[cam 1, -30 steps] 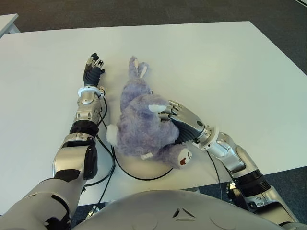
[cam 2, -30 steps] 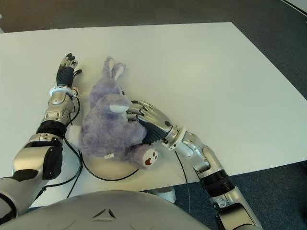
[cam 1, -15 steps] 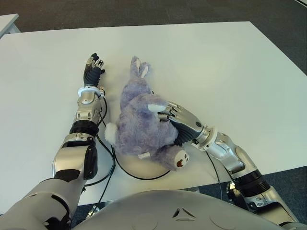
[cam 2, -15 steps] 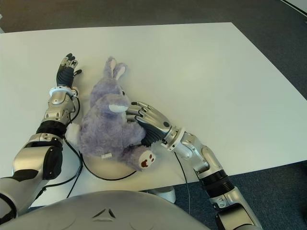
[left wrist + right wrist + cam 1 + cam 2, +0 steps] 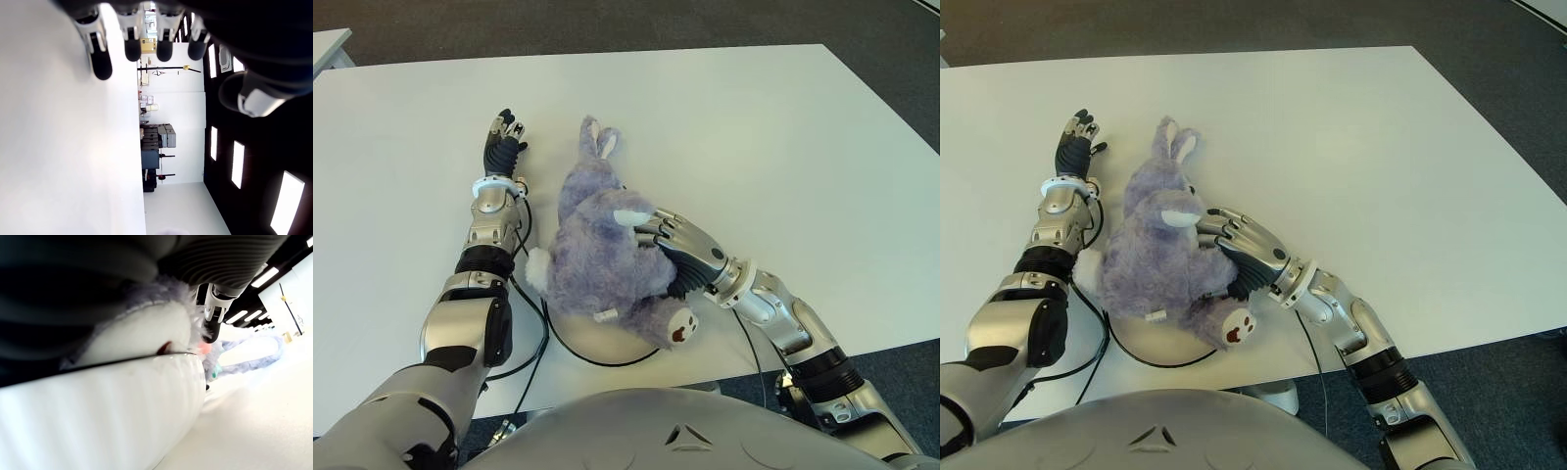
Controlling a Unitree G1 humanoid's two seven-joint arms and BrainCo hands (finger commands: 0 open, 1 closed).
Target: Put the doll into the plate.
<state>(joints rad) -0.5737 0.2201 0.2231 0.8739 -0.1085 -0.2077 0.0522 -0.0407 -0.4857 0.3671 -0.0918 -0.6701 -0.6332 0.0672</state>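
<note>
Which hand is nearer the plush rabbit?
Right. The right hand lies open against the plush rabbit lying over the plate; the left hand lies open, apart, beside its ears.

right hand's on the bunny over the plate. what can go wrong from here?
1. The doll is far bigger than the plate; head and ears lie out on the table, so it may tip or slide off once the hand leaves.
2. The right hand has its fingers sunk in the fur; pulling away could drag the doll along.
3. A black cable runs beside the left arm and could snag. The left hand shows open beside the doll's left.
</note>
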